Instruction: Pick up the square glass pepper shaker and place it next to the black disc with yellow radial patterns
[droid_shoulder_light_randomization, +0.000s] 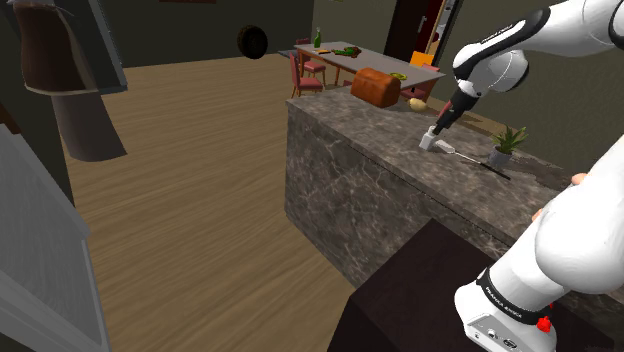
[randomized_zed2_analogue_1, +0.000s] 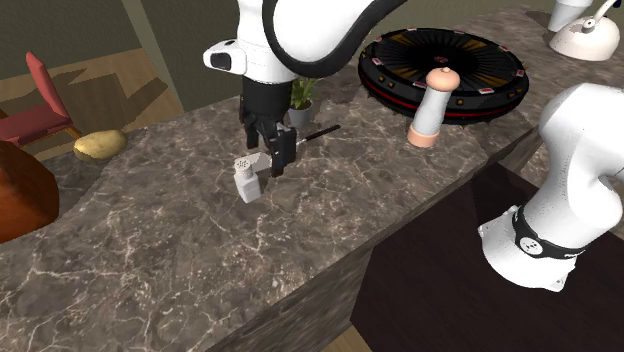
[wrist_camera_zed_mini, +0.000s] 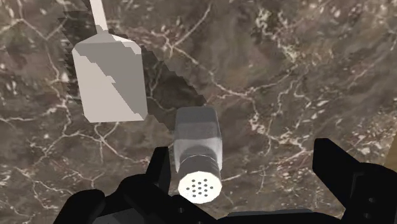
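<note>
The pepper shaker (randomized_zed2_analogue_1: 245, 179) is a small pale square bottle with a perforated round cap, standing upright on the dark marble counter (randomized_zed2_analogue_1: 170, 250). My gripper (randomized_zed2_analogue_1: 271, 152) hangs just above it, open. In the wrist view the shaker (wrist_camera_zed_mini: 198, 153) sits close to one finger (wrist_camera_zed_mini: 160, 172), with a wide gap to the other finger; neither clasps it. The black disc with yellow radial patterns (randomized_zed2_analogue_1: 442, 62) lies farther along the counter, toward the second exterior view's upper right. In the shoulder view the gripper (droid_shoulder_light_randomization: 440, 126) is over the shaker (droid_shoulder_light_randomization: 430, 142).
A pale spatula (wrist_camera_zed_mini: 108, 76) with a dark handle (randomized_zed2_analogue_1: 320, 131) lies right beside the shaker. A small potted plant (randomized_zed2_analogue_1: 303, 94), a pink-tipped grinder (randomized_zed2_analogue_1: 432, 106), a potato (randomized_zed2_analogue_1: 100, 145) and a brown loaf (droid_shoulder_light_randomization: 375, 87) also stand on the counter. A dining table with chairs (droid_shoulder_light_randomization: 350, 56) stands beyond.
</note>
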